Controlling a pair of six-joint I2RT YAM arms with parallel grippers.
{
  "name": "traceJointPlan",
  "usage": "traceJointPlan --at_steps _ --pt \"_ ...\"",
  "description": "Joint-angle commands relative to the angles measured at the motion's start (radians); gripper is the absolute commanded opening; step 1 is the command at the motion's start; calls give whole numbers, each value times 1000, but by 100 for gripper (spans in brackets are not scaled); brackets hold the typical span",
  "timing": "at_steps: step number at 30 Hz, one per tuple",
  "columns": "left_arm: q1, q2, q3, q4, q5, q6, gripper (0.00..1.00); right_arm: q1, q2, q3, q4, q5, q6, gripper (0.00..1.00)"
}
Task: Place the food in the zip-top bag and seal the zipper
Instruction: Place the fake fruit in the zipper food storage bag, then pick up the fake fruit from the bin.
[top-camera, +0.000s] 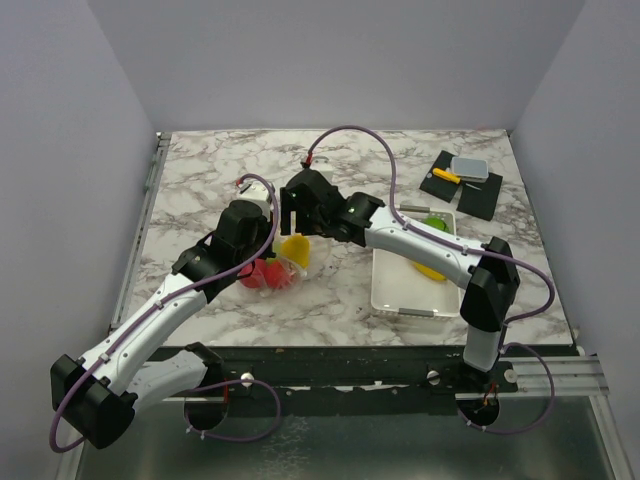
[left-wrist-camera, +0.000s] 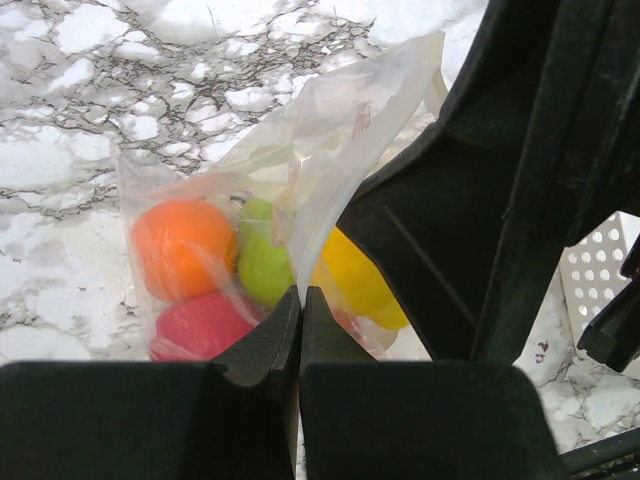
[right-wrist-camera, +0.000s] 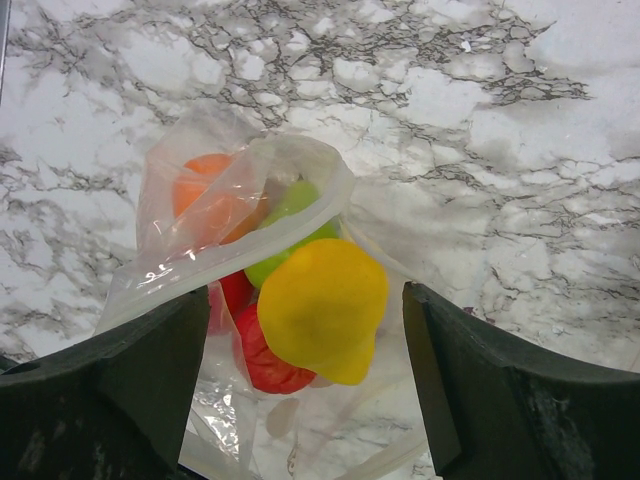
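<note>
The clear zip-top bag (left-wrist-camera: 330, 140) lies on the marble table and holds an orange fruit (left-wrist-camera: 180, 245), a green one (left-wrist-camera: 262, 268) and red ones (left-wrist-camera: 200, 325). My left gripper (left-wrist-camera: 300, 295) is shut on a thin edge of the bag's plastic. In the right wrist view the zipper (right-wrist-camera: 240, 250) curves across the open mouth. A yellow fruit (right-wrist-camera: 320, 305) sits in that mouth on top of a red fruit (right-wrist-camera: 262, 360). My right gripper (right-wrist-camera: 307, 300) is open, its fingers (right-wrist-camera: 150, 370) either side of the yellow fruit and apart from it. From above both grippers (top-camera: 296, 225) meet over the bag (top-camera: 285, 265).
A white slotted basket (top-camera: 392, 292) stands right of the bag, with a yellow and a green item in it. Its corner shows in the left wrist view (left-wrist-camera: 595, 270). Black mats and a grey lidded box (top-camera: 468, 168) lie at the back right.
</note>
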Motion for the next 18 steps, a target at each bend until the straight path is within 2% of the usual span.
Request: traceJointPlan --at_steps 1,9,18 --pt "5 -7 -12 0 6 8 0 11 -66 -19 24 15 -3 83" --pt "5 -4 -12 0 3 8 0 10 -163 -105 10 63 4 82" --pt "5 -1 -14 0 2 7 0 10 -276 -211 -60 194 12 81"
